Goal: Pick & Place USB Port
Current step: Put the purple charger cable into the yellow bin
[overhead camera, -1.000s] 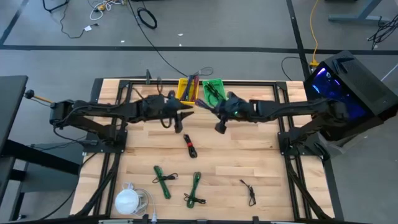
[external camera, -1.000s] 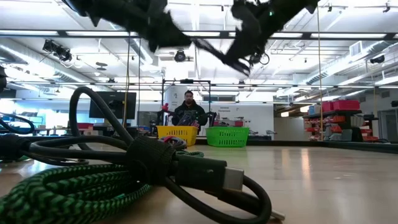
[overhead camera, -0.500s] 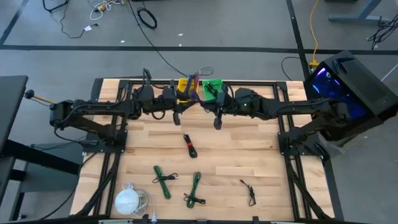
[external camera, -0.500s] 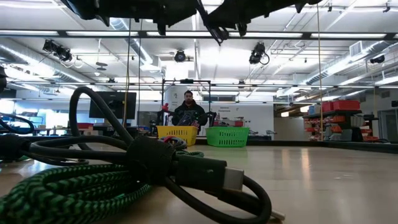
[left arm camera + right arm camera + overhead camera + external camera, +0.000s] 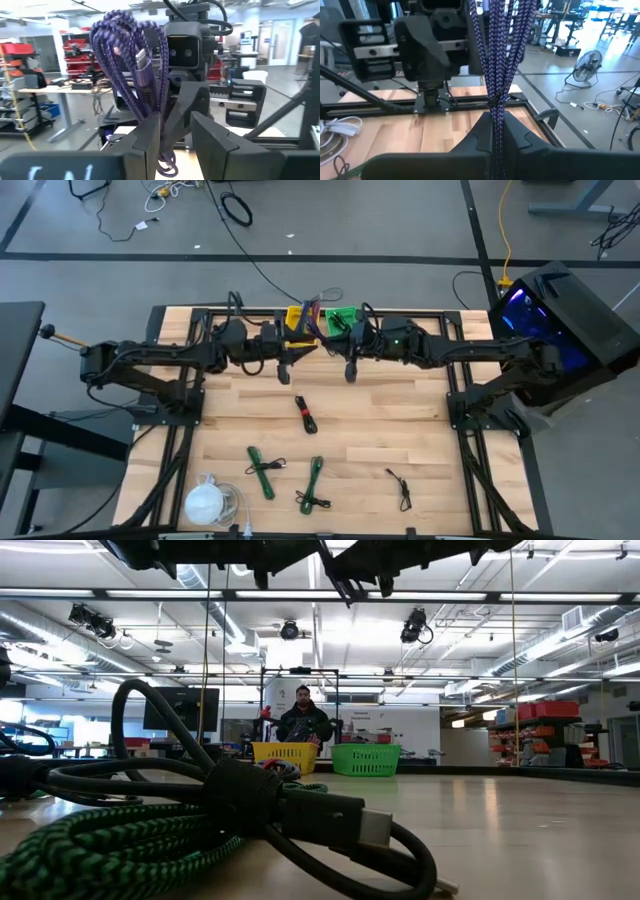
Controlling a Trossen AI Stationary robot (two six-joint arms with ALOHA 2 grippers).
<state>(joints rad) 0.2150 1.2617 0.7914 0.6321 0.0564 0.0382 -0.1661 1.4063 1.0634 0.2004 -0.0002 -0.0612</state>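
Wrist views show my left gripper (image 5: 172, 142) part open and my right gripper (image 5: 496, 137) clamped on the purple cable (image 5: 131, 65), held aloft near the table's (image 5: 430, 430) far edge.

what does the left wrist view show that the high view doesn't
Only the left wrist view shows the purple braided cable with its metallic plug up close, hanging bunched past the left gripper.

Only the high view shows the yellow basket, the green basket, and the green braided cables lying on the wooden table.

Both show the right gripper, facing the left.
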